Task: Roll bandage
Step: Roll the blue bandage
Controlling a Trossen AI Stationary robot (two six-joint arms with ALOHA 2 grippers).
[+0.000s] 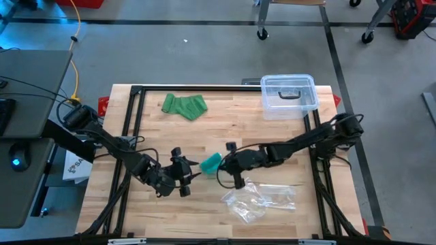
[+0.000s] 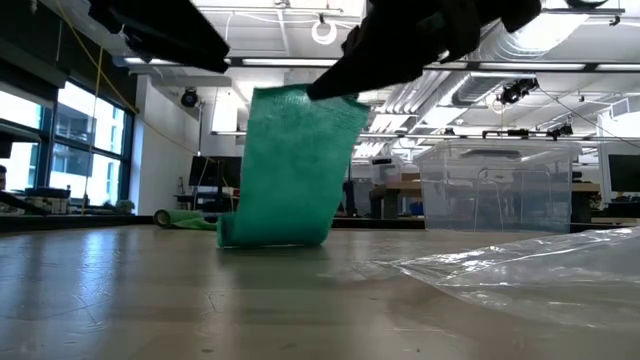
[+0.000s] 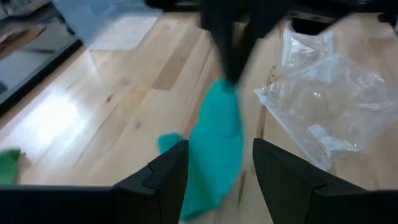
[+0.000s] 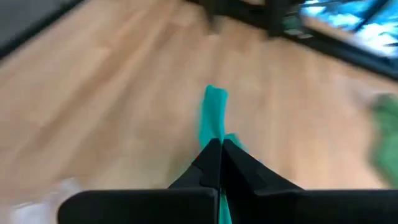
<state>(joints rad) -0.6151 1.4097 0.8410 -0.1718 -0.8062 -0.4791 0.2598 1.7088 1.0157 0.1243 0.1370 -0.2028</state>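
Note:
A teal bandage strip (image 1: pixel 211 162) stands at the table's middle, its upper end in my right gripper (image 1: pixel 223 163) and its lower end (image 2: pixel 268 235) resting on the wood. The right gripper (image 4: pixel 221 155) is shut on it. My left gripper (image 3: pixel 217 171) is open just left of the strip, with its fingers near the strip's upper part; I cannot tell whether they touch it. A second, darker green bandage (image 1: pixel 184 106) lies crumpled at the far left. My right gripper pinches the teal strip's upper end (image 2: pixel 335 95) between its two shut fingers, coming slanting down from the table's right side. The strip hangs below the fingers, broad and nearly upright, with its lower end folded onto the table.
A clear plastic bag (image 1: pixel 260 199) lies flat near the front, right of the strip. A clear lidded box (image 1: pixel 289 95) stands at the far right. The black frame rails (image 1: pixel 136 116) run along the table's edges.

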